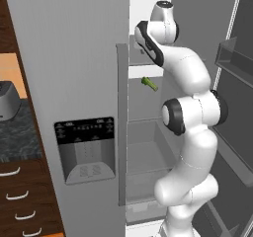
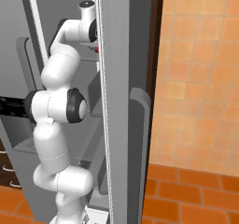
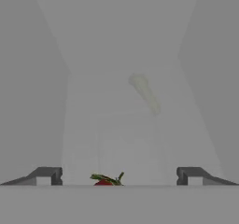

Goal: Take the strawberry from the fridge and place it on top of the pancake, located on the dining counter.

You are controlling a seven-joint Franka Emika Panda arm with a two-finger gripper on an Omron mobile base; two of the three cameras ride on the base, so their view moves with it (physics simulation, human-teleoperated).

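Inside the fridge, the gripper is spread wide, its tips either side of the strawberry (green leaves on top), not touching it. A pale green vegetable shows blurred beyond.

The fridge is tall and grey, one door shut with a black dispenser panel and a long upright handle, the other swung wide open. Inside on a shelf sits the strawberry, tiny, red, with green leaves, a red speck at the shelf's edge from the right.
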